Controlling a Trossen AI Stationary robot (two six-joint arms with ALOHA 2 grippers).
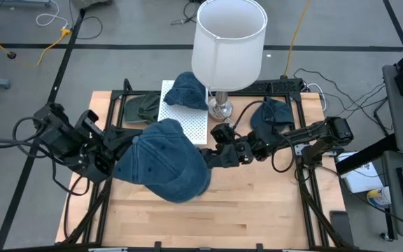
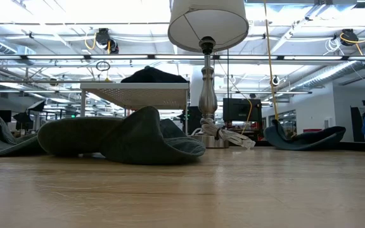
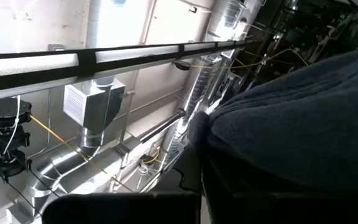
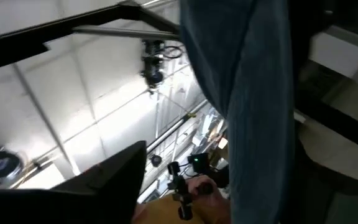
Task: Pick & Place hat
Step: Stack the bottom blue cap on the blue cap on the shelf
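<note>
A: Where does the big hat (image 1: 163, 162) sit?
B: Mid-table, with the left gripper (image 1: 112, 148) at its nine o'clock and the right gripper (image 1: 212, 158) at its three o'clock.
A: And behind it?
B: At twelve o'clock, a perforated stand (image 1: 185, 119) with a second hat (image 1: 188, 90) on it. The lamp (image 1: 227, 49) stands beside that, another hat (image 1: 271, 114) at two o'clock.

An industrial lab or workshop: above the wooden table (image 1: 257, 210) run bare ceiling ducts (image 3: 98, 118) and strip lights (image 2: 284, 58). Cables (image 1: 54, 31) trail on the floor behind the table, and a computer monitor (image 2: 241, 109) stands in the room beyond it.
</note>
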